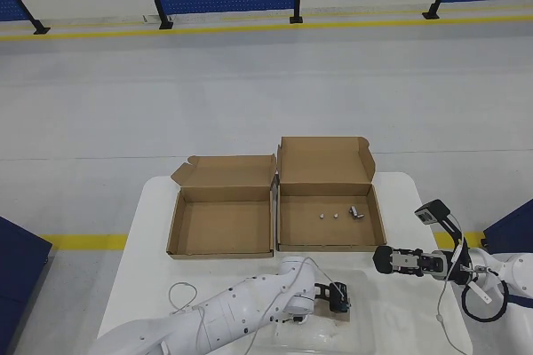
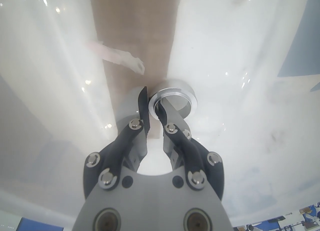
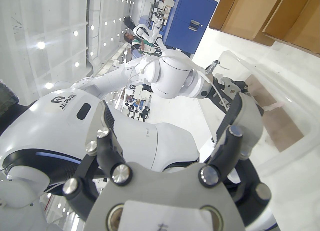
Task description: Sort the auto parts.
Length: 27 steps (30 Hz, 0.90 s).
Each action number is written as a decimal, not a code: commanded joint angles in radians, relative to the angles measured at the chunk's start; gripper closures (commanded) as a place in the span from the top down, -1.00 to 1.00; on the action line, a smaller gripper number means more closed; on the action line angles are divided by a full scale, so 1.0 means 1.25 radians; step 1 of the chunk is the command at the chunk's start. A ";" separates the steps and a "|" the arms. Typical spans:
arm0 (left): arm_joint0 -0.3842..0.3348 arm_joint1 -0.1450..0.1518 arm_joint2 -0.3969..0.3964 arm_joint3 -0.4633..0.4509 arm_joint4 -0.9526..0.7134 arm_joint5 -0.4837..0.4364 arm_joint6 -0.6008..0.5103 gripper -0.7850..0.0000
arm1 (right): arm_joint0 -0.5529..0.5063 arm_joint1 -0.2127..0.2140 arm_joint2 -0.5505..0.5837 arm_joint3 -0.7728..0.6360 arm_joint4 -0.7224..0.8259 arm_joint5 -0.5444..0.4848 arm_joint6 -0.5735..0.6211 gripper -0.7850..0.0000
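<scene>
Our left end effector (image 2: pixel 153 106) pinches the wall of the metal ring (image 2: pixel 175 91), one finger inside it, low in the clear bin (image 2: pixel 237 41). We judge a firm squeeze and a straight lift best for clearing the rim.

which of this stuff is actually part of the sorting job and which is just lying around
Job: metal ring, pinched by left hand; clear bin; empty box; second box holding small metal parts.
Lying about: plastic scrap in the bin; blue cabinet.
</scene>
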 commanded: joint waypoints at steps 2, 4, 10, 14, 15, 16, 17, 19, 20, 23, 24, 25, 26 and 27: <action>0.001 0.000 -0.004 -0.005 0.005 0.004 -0.004 -1.00 | 0.000 0.000 0.000 0.000 0.000 0.000 0.000 1.00; 0.001 0.001 -0.008 -0.013 0.004 0.003 -0.006 -1.00 | 0.000 0.000 0.000 0.000 0.000 0.000 0.000 1.00; -0.004 0.015 -0.030 -0.056 -0.011 0.002 -0.022 -1.00 | 0.000 0.000 0.000 0.000 0.000 0.000 0.000 1.00; -0.019 0.036 -0.034 -0.104 -0.036 0.006 -0.026 -1.00 | 0.000 0.000 0.000 0.000 0.000 0.000 0.000 1.00; -0.022 0.042 -0.037 -0.118 -0.043 0.008 -0.028 -1.00 | 0.000 0.000 0.000 0.000 0.000 0.000 0.000 1.00; -0.026 0.049 -0.038 -0.135 -0.051 0.008 -0.029 -1.00 | 0.000 0.000 0.000 0.000 0.000 0.000 0.000 1.00; -0.030 0.055 -0.039 -0.150 -0.058 0.009 -0.030 -1.00 | 0.000 0.000 0.000 0.000 0.000 0.000 0.000 1.00; -0.040 0.066 -0.038 -0.181 -0.063 0.016 -0.036 -1.00 | 0.000 0.000 0.000 0.000 0.000 0.000 0.000 1.00; -0.040 0.066 -0.038 -0.181 -0.063 0.016 -0.036 -1.00 | 0.000 0.000 0.000 0.000 0.000 0.000 0.000 1.00; -0.040 0.066 -0.038 -0.181 -0.063 0.016 -0.036 -1.00 | 0.000 0.000 0.000 0.000 0.000 0.000 0.000 1.00; -0.040 0.066 -0.038 -0.181 -0.063 0.016 -0.036 -1.00 | 0.000 0.000 0.000 0.000 0.000 0.000 0.000 1.00; -0.040 0.066 -0.038 -0.181 -0.063 0.016 -0.036 -1.00 | 0.000 0.000 0.000 0.000 0.000 0.000 0.000 1.00; -0.040 0.066 -0.038 -0.181 -0.063 0.016 -0.036 -1.00 | 0.000 0.000 0.000 0.000 0.000 0.000 0.000 1.00; -0.040 0.066 -0.038 -0.181 -0.063 0.016 -0.036 -1.00 | 0.000 0.000 0.000 0.000 0.000 0.000 0.000 1.00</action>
